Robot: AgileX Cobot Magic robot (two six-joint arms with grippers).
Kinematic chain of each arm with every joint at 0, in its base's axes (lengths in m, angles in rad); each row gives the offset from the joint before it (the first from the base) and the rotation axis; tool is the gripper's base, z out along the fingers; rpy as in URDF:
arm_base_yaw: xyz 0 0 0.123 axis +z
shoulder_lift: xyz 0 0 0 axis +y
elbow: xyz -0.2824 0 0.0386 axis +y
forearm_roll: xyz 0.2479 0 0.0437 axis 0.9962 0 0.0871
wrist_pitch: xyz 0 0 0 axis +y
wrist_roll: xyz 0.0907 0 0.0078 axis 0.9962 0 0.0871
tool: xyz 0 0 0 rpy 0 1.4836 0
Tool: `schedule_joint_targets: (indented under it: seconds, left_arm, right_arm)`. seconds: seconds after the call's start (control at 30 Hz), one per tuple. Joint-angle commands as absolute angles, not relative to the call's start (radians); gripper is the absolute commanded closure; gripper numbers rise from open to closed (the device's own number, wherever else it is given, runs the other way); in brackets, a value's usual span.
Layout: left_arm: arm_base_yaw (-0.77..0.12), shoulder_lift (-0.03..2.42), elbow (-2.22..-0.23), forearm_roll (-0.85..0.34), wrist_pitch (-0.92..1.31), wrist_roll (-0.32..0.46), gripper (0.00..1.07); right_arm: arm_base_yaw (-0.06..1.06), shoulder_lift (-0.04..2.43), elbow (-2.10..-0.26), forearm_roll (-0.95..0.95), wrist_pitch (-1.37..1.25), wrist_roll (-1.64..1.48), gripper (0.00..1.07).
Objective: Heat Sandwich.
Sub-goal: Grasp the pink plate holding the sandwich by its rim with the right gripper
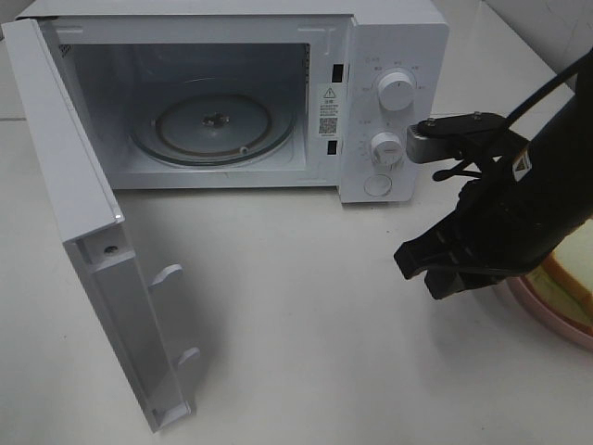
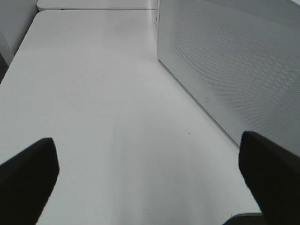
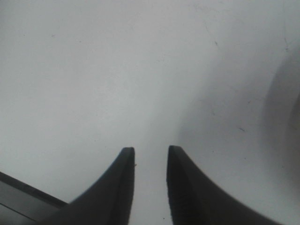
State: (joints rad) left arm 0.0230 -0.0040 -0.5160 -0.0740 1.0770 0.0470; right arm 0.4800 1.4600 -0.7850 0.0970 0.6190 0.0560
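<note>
Claw [image 1: 419,272] near pink plate [image 1: 547,323] rim

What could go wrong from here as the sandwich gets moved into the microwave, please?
1. The right gripper has its jaws only narrowly apart; at that width it may push or squash the sandwich on the pink plate rather than straddle it.
2. The right wrist looks close to the lower knob of the microwave; a swing toward the opening could bump it.

Wide-spread left pincer [image 2: 146,138] above white table [image 2: 93,93], beside microwave [image 2: 234,61]
</note>
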Motion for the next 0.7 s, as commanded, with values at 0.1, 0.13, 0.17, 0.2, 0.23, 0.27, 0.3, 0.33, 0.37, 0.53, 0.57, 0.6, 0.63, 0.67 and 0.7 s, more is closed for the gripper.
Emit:
schedule_joint_targets:
  seconds: [0.1, 0.13, 0.17, 0.2, 0.23, 0.27, 0.3, 0.33, 0.37, 0.53, 0.57, 0.6, 0.63, 0.67, 0.7]
  left_arm:
    - [0.022, -0.023, -0.515, -0.079, 1.067, 0.043, 0.06]
    - [0.022, -0.023, -0.515, -0.079, 1.067, 0.043, 0.06]
    - [0.022, -0.023, -0.515, -0.079, 1.067, 0.043, 0.06]
    - [0.022, -0.023, -0.515, -0.079, 1.067, 0.043, 0.06]
    - [0.022, -0.023, -0.515, -0.079, 1.067, 0.043, 0.06]
    - [0.022, -0.023, -0.515, -0.079, 1.067, 0.043, 0.06]
    - [0.022, -0.023, -0.515, -0.079, 1.067, 0.043, 0.06]
    - [0.022, -0.023, -0.515, -0.079, 1.067, 0.043, 0.06]
    - [0.022, -0.023, -0.515, -0.079, 1.067, 0.043, 0.06]
    - [0.022, -0.023, -0.515, -0.079, 1.067, 0.043, 0.06]
    - [0.022, -0.023, -0.515, -0.079, 1.067, 0.043, 0.06]
    - [0.022, -0.023, -0.515, -0.079, 1.067, 0.043, 0.06]
    - [0.022, -0.023, -0.515, -0.079, 1.067, 0.043, 0.06]
    - [0.022, -0.023, -0.515, -0.079, 1.067, 0.043, 0.06]
    - [0.022, -0.023, -0.515, -0.079, 1.067, 0.043, 0.06]
  right_arm:
    - [0.479, 1.424, -0.786, 0.061, 0.659, 0.040, 0.39]
    - [0.479, 1.424, -0.786, 0.050, 0.663, 0.041, 0.30]
    - [0.479, 1.424, -0.786, 0.050, 0.663, 0.041, 0.30]
    - [0.479, 1.424, -0.786, 0.035, 0.668, 0.041, 0.15]
    - [0.479, 1.424, -0.786, 0.030, 0.673, 0.041, 0.08]
    - [0.479, 1.424, -0.786, 0.028, 0.679, 0.041, 0.05]
    - [0.479, 1.424, -0.786, 0.021, 0.685, 0.042, 0.05]
    - [0.479, 1.424, -0.786, 0.000, 0.705, 0.043, 0.06]
    - [0.479, 1.424, -0.786, 0.000, 0.705, 0.043, 0.06]
    - [0.479, 1.424, -0.786, -0.030, 0.749, 0.037, 0.07]
    - [0.479, 1.424, -0.786, -0.038, 0.754, 0.037, 0.08]
    - [0.479, 1.424, -0.786, -0.047, 0.759, 0.039, 0.08]
    - [0.479, 1.424, -0.786, -0.084, 0.769, 0.060, 0.10]
    - [0.479, 1.424, -0.786, -0.084, 0.769, 0.060, 0.10]
    - [0.479, 1.424, -0.786, -0.103, 0.774, 0.079, 0.10]
